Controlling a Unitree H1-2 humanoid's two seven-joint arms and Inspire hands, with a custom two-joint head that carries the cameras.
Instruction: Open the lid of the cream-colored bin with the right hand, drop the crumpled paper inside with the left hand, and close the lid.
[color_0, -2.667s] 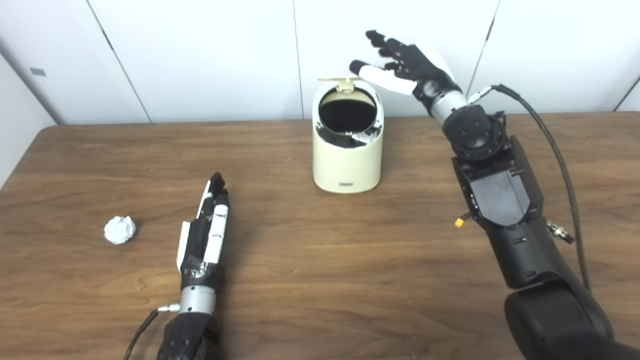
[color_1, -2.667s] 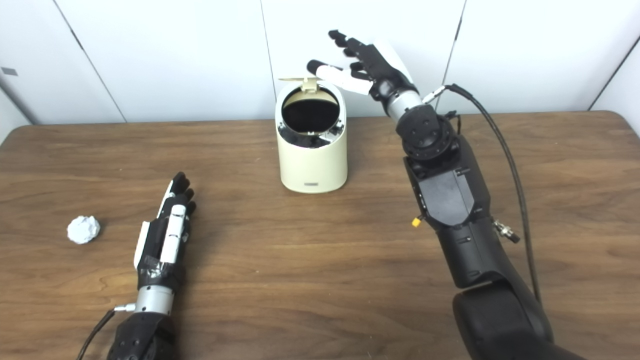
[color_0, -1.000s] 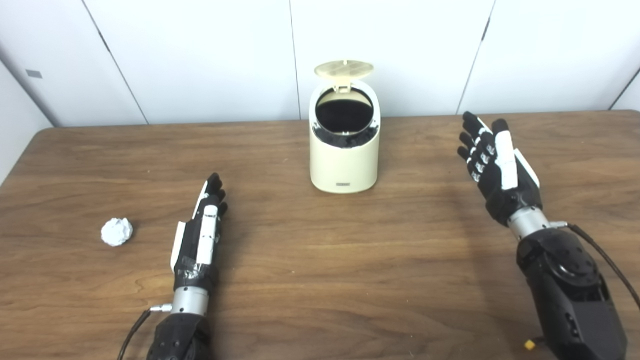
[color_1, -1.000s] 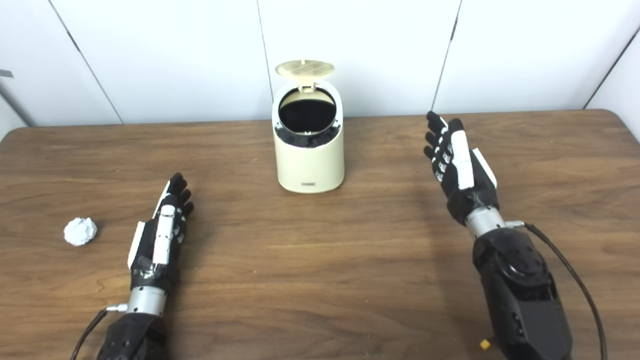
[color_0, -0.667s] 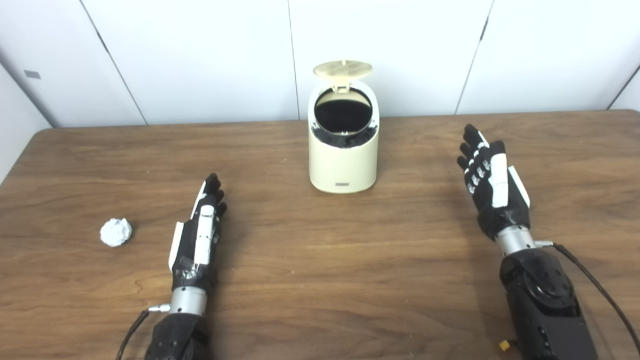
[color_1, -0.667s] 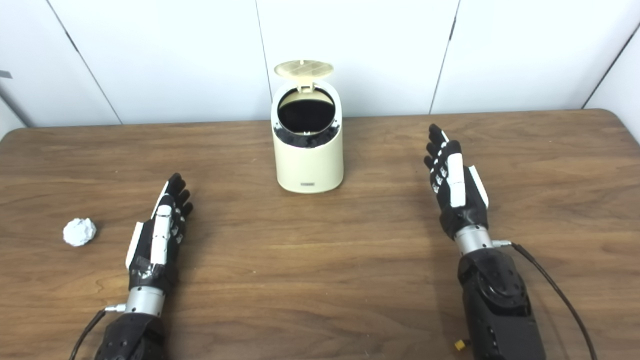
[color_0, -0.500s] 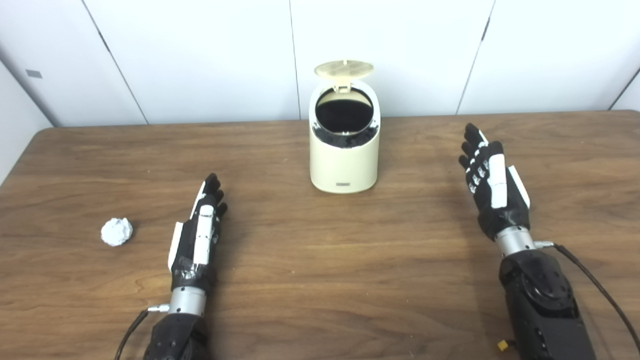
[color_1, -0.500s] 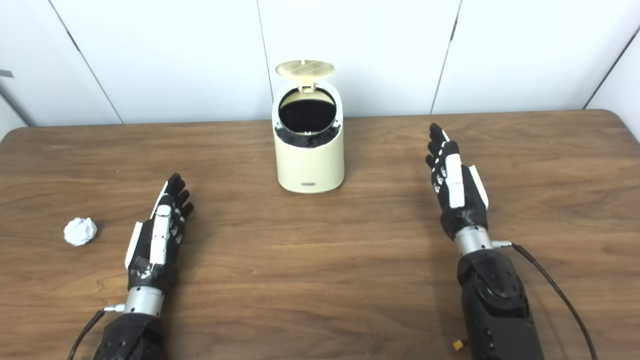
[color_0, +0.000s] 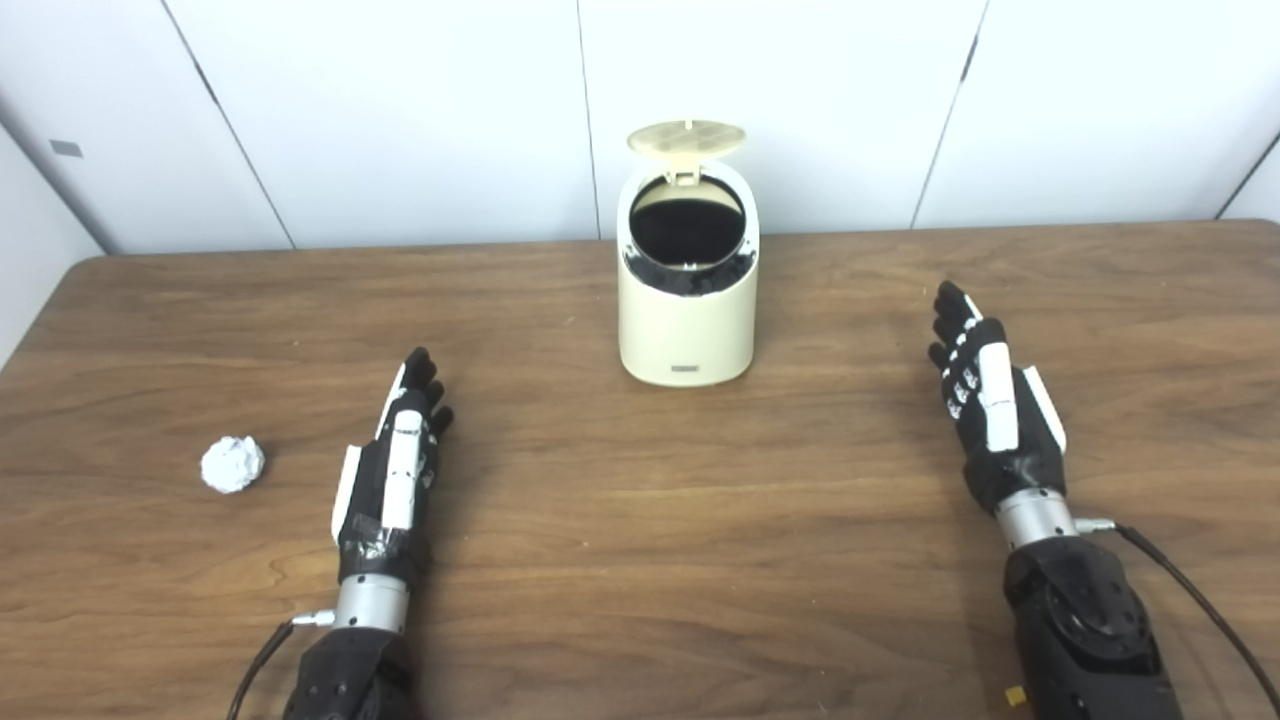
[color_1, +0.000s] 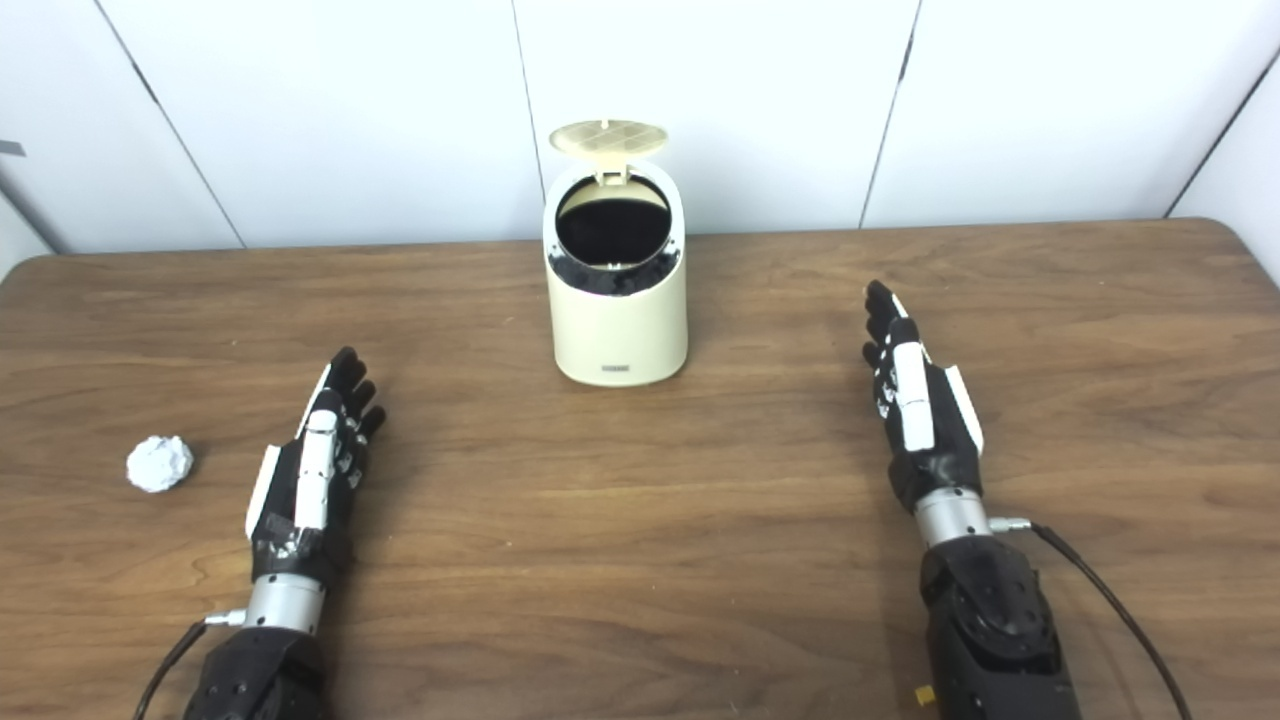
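Right hand (color_0: 995, 415) withdrawn from upright bin (color_0: 686, 310); lid (color_0: 686, 139) raised.

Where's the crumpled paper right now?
The crumpled paper lies on the table at the far left of both eye views, just left of the open left hand, apart from it and well away from the open bin.

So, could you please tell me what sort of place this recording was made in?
Probably a lab or test room set up for tabletop trials: a bare wooden table against plain white wall panels, with only a small cream-colored bin and a crumpled paper ball laid out.
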